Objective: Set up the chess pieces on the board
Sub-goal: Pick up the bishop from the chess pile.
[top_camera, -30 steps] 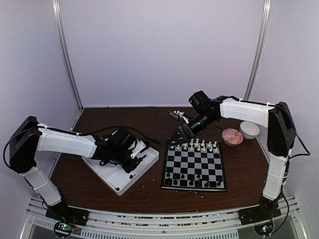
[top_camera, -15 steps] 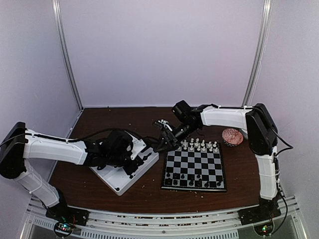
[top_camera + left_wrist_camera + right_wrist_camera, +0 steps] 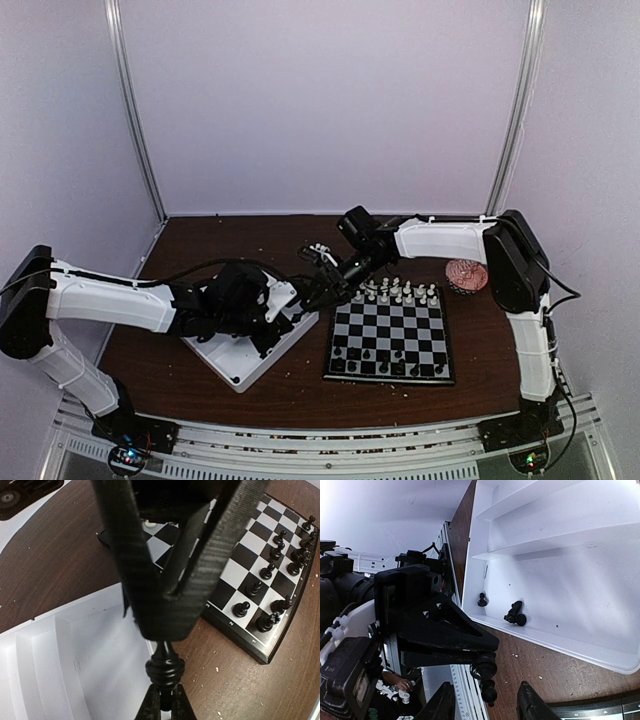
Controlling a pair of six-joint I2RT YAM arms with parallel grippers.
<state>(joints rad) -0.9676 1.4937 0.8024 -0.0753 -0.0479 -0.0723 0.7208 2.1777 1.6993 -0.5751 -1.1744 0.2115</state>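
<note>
My left gripper (image 3: 162, 704) stays clamped on a black chess piece (image 3: 163, 666) at the edge of the white tray (image 3: 243, 362). My right gripper (image 3: 486, 692) has swung over from the board (image 3: 390, 335), its jaws apart but narrowing on either side of that piece. I judge this a handover. Brown bench (image 3: 480, 330), lilac walls.
</note>
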